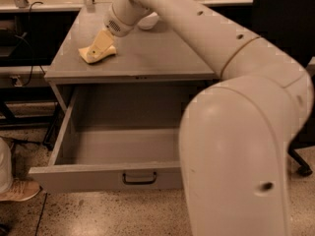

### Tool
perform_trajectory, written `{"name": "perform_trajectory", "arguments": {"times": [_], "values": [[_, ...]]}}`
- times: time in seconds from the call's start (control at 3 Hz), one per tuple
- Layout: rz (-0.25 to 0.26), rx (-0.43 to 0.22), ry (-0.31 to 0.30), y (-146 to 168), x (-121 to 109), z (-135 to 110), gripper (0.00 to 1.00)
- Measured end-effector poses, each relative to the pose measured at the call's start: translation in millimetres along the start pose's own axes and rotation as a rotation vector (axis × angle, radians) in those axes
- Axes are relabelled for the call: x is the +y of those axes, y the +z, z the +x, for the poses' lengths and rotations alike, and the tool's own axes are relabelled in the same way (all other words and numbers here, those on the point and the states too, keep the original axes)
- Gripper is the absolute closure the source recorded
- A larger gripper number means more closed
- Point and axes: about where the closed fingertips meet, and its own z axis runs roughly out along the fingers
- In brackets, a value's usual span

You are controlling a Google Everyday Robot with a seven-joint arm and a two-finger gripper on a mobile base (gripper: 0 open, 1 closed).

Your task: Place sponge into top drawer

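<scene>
The gripper [101, 44] is above the sponge [90, 56] near the bench's [162, 58] left edge; whether it is gripping cannot be told. The top drawer [88, 177] is standing open.

Nothing written can be read: no label, brand or number on the drawer [98, 178] front or the desk [147, 58]. The end effector [102, 42] is above the sponge [92, 56] on the desk.
</scene>
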Motion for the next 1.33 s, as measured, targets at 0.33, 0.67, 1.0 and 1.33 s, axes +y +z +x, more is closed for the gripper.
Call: {"name": "perform_trajectory", "arguments": {"times": [0.33,0.67,1.0,1.33], "values": [[0.009,0.063,0.004,42.8,-4.3,-8.0,0.00],[-0.006,0.113,0.019,72.0,-4.2,-4.5,0.00],[-0.033,0.141,0.057,94.5,-6.5,4.5,0.21],[-0.045,0.124,0.096,95.4,-14.0,9.0,0.52]]}}
